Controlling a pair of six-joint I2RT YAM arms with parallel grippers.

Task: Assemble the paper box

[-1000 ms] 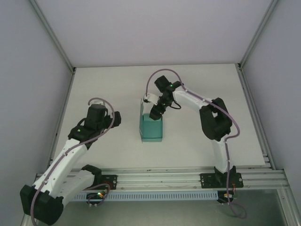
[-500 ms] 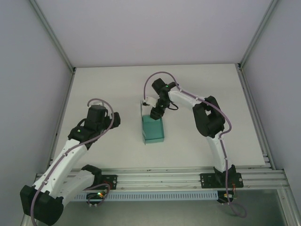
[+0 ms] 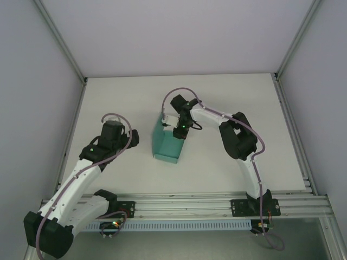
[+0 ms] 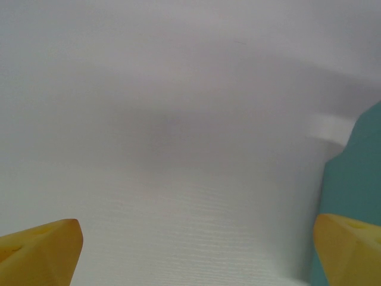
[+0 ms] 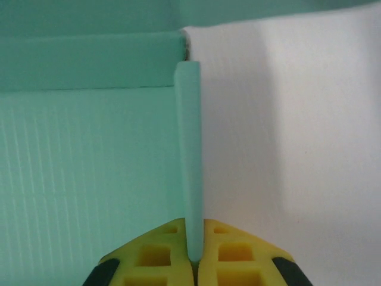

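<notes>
The teal-green paper box (image 3: 166, 142) stands near the middle of the white table, turned at an angle. My right gripper (image 3: 179, 131) is at its upper right edge, shut on a thin wall of the paper box (image 5: 189, 155), which rises edge-on between the yellow fingers (image 5: 238, 256). My left gripper (image 3: 132, 138) hangs to the left of the box, apart from it, open with nothing between its yellow fingertips (image 4: 41, 247). A strip of the paper box (image 4: 351, 179) shows at the right edge of the left wrist view.
The white table (image 3: 227, 92) is fenced by grey walls and an aluminium frame (image 3: 217, 203) along the near edge. Open table surface lies behind the box and to both sides.
The right gripper has closed on the box wall, and the box has shifted left and turned at an angle. The left arm has stayed put.
</notes>
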